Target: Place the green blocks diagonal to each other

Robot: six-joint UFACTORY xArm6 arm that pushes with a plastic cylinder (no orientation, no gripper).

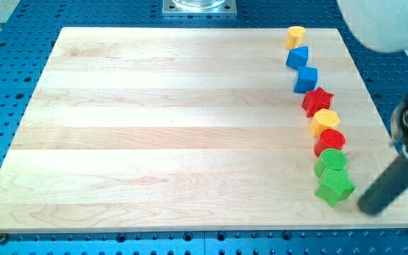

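Green star (334, 187) and green round block (331, 162) sit touching at the bottom of the column along the wooden board's (154, 127) right side, and my tip (369, 207), a bare rod grasping nothing, rests just right of the star, I judge to nudge it diagonally.

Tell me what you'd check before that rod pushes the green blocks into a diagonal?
1. My tip in view: ok, just right of the green star.
2. Tip touching the star: cannot tell, a thin gap seems to show.
3. Green cylinder located: ok, directly above the star, touching it.
4. Greens already diagonal: not ok, they are stacked almost vertically.
5. Room to push leftward: ok, wooden board lies bare there.
6. Red cylinder clear of greens: not ok, it crowds the green cylinder.
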